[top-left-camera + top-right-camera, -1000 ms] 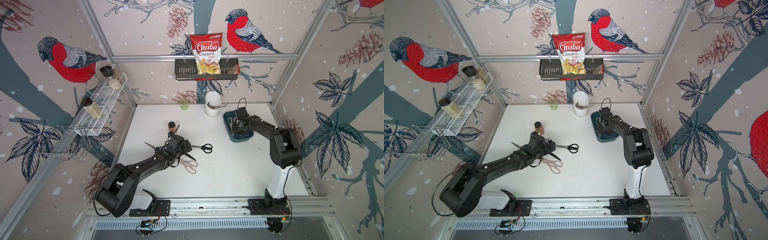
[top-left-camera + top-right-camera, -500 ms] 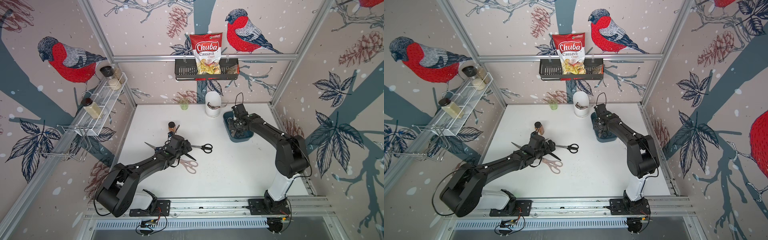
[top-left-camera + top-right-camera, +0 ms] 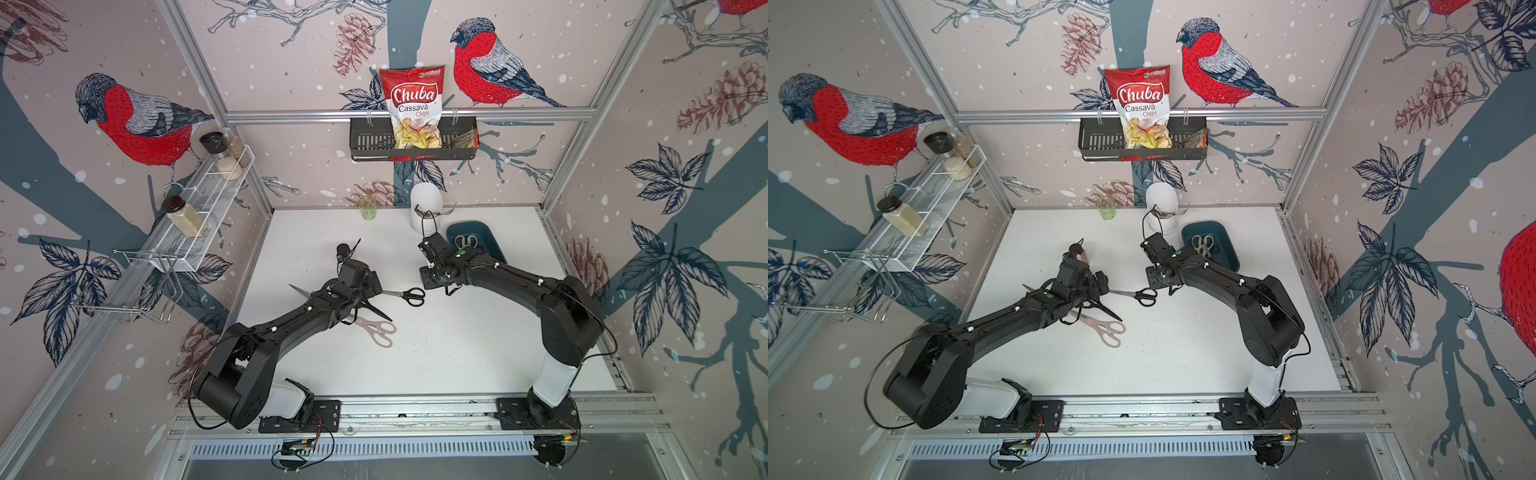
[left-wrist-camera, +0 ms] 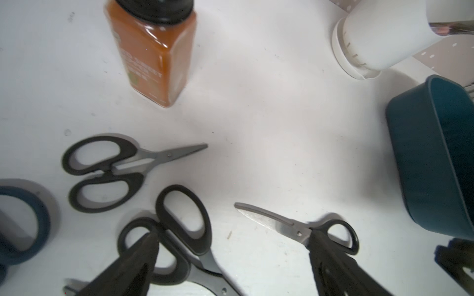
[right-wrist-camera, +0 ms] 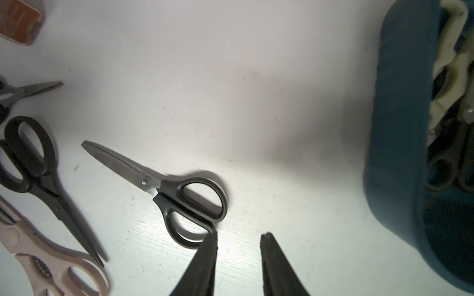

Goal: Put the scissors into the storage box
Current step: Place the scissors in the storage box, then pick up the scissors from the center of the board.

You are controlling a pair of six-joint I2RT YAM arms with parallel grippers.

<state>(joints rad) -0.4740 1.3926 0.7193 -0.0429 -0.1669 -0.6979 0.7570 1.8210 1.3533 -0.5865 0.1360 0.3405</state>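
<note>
The white worktop [image 3: 457,361] carries everything. The left arm [image 3: 291,328] reaches over a cluster of scissors near the middle. The right arm [image 3: 511,278] bends in from the right, its wrist between that cluster and the storage box [image 3: 493,249].

The left jaws stand wide open and hold nothing. In the left wrist view, 1 finger [image 4: 133,264] overlaps a handle loop of the long black-handled scissors [image 4: 182,191], and the other crosses the handle of the short black-handled scissors [image 4: 272,221]. Neither finger touches them. The right jaws are parted by a narrow gap and are empty, with 1 fingertip [image 5: 205,258] just beside a handle loop of the short black-handled scissors.

The teal storage box sits toward the far right of the worktop, near the white utensil holder [image 3: 424,205]. 2 pairs lie inside it: the cream-handled shears [image 3: 466,241] and a small dark-handled pair [image 5: 441,174].

5 more pairs lie flat on the worktop, outside the box. The pink-handled shears [image 3: 368,325] are nearest the front edge, just beside the long black-handled scissors. The short black-handled scissors lie between the 2 arms, handles toward the right arm. The wide-looped black-handled scissors [image 4: 164,155] lie on the far side of the cluster, blades closed.

An orange spice bottle [image 4: 154,56] with a black cap stands upright near that last pair. A blue scissors handle [image 4: 38,217] shows at the edge of the left wrist view. A small green glass [image 3: 368,211] stands at the back wall.
</note>
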